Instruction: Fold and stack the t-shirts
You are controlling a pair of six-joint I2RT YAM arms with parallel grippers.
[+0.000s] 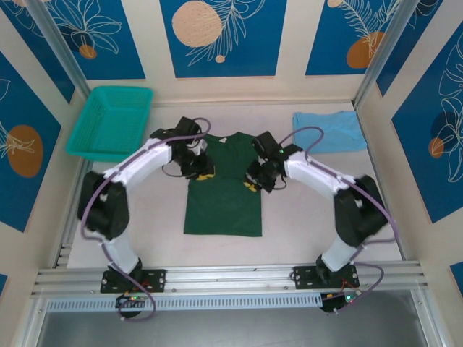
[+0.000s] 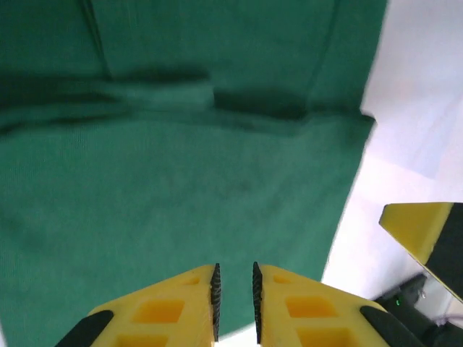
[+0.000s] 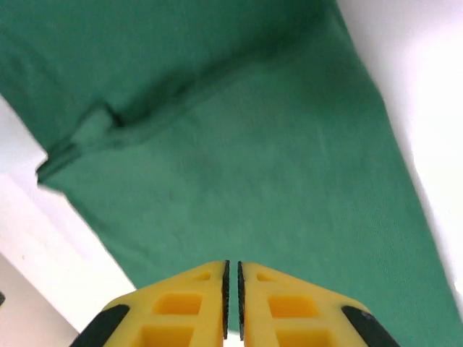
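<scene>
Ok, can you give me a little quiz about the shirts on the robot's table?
1. Which colour is the shirt spread flat in the middle of the table? A dark green, B red, C yellow.
2. True or false: the light blue shirt lies inside the teal basket.
3. Fill in: the basket sits at the far ___ corner of the table.
Key: 1 A, it is the dark green shirt. 2 False: it lies on the table at the far right, apart from the basket. 3 left.

Green shirt, shoulder edges hidden
</scene>
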